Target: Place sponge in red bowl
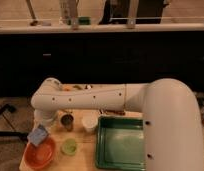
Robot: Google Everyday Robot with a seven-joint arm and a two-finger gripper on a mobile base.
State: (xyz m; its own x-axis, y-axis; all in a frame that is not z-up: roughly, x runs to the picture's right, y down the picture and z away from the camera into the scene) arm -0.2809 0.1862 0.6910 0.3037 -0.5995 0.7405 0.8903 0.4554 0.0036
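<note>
The sponge [38, 135] is a small light blue-grey block, tilted, hanging just over the far rim of the orange-red red bowl [39, 154] at the table's front left corner. My gripper [41, 129] points down from the white arm's wrist [47, 100] and is shut on the sponge, holding it a little above the bowl. The bowl looks empty. The darker maroon bowl is hidden behind my wrist.
A small green cup [69, 146] stands just right of the red bowl. A metal can [67, 120] and a white cup [90, 123] stand behind it. A large green tray [122, 142] fills the table's right side. The table's left edge is close to the bowl.
</note>
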